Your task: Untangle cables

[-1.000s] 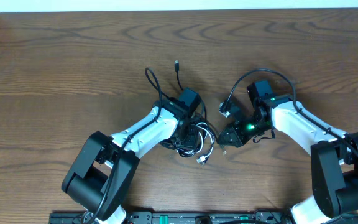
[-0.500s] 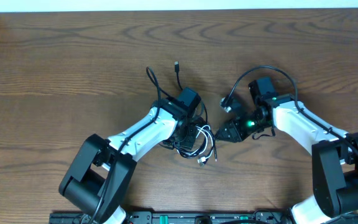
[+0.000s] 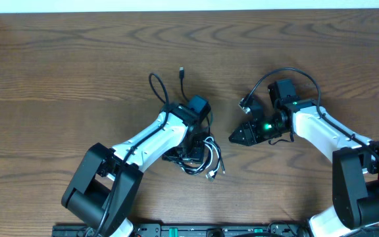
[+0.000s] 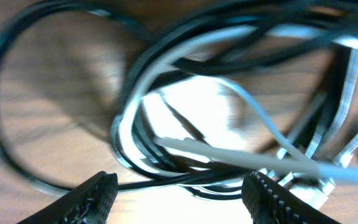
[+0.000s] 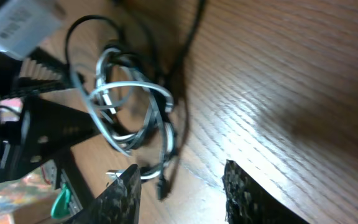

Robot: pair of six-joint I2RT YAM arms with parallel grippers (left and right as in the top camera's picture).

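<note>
The cables lie in one tangle on the wood table. In the overhead view the black cable (image 3: 155,87) runs out at the top, its plug end lying further up. The white cable (image 3: 214,163) curls at the tangle's lower right. My left gripper (image 3: 195,149) sits over the tangle, open. In the left wrist view black cable strands (image 4: 166,180) and the white cable (image 4: 229,155) run between and just beyond that gripper's (image 4: 182,199) fingers. My right gripper (image 3: 234,137) points left at the tangle from a short gap away. It (image 5: 182,193) is open and holds nothing, with the white cable (image 5: 129,87) ahead of it.
The table's back edge (image 3: 189,9) runs along the top of the overhead view. Both arms' bases stand at the near edge, left (image 3: 101,191) and right (image 3: 367,191). A thick black wire (image 3: 288,74) arcs over the right wrist. Bare wood surrounds the tangle.
The right gripper's jaws have opened wider and it now stands apart from the tangle. The tangle and the loop of the left arm's own wire have shifted slightly left with the left gripper.
</note>
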